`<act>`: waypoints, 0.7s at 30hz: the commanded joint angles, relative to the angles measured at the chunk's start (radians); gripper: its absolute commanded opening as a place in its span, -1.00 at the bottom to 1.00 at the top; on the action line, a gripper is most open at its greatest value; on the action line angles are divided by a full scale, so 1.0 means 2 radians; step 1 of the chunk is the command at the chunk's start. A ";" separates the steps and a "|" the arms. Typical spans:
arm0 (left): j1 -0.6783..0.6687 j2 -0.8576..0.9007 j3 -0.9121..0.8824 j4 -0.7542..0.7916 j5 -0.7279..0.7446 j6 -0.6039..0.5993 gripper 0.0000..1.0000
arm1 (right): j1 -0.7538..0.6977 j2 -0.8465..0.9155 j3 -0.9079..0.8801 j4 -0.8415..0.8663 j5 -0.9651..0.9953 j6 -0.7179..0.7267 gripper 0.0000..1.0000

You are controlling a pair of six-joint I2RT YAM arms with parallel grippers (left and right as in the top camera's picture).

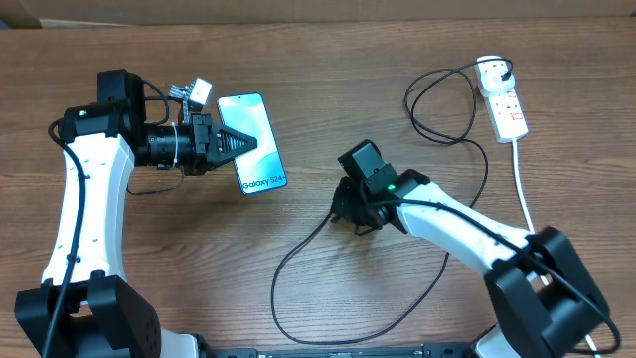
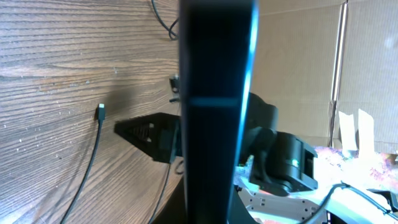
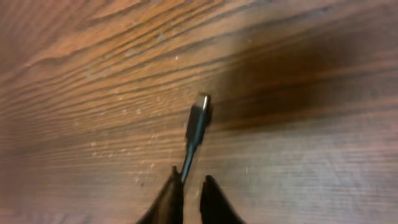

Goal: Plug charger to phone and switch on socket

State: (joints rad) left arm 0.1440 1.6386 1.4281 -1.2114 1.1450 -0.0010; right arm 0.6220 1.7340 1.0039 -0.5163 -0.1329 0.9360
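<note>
left jaws clamped on left long edge of slim teal-screened smartphone (image 1: 260,149), far left. thin black charger cable (image 3: 194,127) flat on wooden surface (image 1: 328,89), tip pointing away from right jaws. these near-closed astride cable; grip cannot tell. right arm nearer.

I can read only "Galaxy S24+", in small dark letters at the near end of the screen of the phone (image 1: 251,143), toward the counter's far left corner. The red marks on the socket (image 1: 507,107), near the far right corner, are too small to read.
</note>
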 commanded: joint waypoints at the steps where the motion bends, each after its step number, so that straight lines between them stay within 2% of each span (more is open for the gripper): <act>1: -0.001 -0.004 0.004 -0.001 0.012 -0.002 -0.92 | -0.001 0.006 -0.003 0.009 0.010 0.006 -0.59; 3: -0.001 -0.004 0.004 0.000 0.012 -0.002 -0.91 | -0.001 0.006 -0.002 0.014 0.010 0.010 -0.53; 10: -0.001 -0.004 0.004 0.000 0.012 -0.002 -0.91 | 0.000 0.025 -0.003 0.013 0.019 0.069 -0.52; 16: -0.001 -0.004 0.004 -0.002 0.012 -0.002 -0.92 | 0.000 0.035 -0.003 0.021 0.017 0.082 -0.51; 17: -0.001 -0.004 0.004 -0.002 0.013 -0.002 -0.91 | 0.000 0.035 -0.003 0.026 0.017 0.082 -0.37; 18: -0.001 -0.004 0.004 -0.002 0.013 -0.002 -0.91 | 0.000 0.035 -0.003 0.028 0.017 0.082 -0.33; 21: -0.001 -0.004 0.004 -0.002 0.013 -0.002 -0.92 | 0.000 0.035 -0.003 0.033 0.011 0.082 -0.33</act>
State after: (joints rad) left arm 0.1440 1.6386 1.4281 -1.2148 1.1393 -0.0010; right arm 0.6224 1.8050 1.0027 -0.4618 -0.1047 1.0851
